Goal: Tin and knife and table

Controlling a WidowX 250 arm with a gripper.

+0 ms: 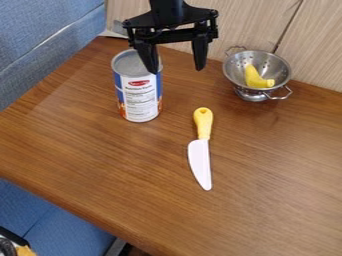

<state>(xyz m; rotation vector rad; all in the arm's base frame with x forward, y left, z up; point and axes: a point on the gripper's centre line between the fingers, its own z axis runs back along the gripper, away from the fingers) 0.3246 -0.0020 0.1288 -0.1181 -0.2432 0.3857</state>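
1. One blue padded surface, well off to the left of the gripper, beyond the table edge.
2. One brown wooden table, below the gripper and spread out to both sides of it.
3. One tin with a blue, white and orange label, upright on the table, just left of and below the gripper in view; top rim partly behind the left-hand finger in view, contact impossible to tell.
4. One black gripper, above the table and pointed down, fingers wide apart with nothing between.
5. One toy knife, flat on the table, below and slightly right of the gripper in view; yellow handle toward the gripper, white blade away from it.
6. One metal colander with two handles, on the table, right of the gripper; inside, one yellow banana-shaped piece.
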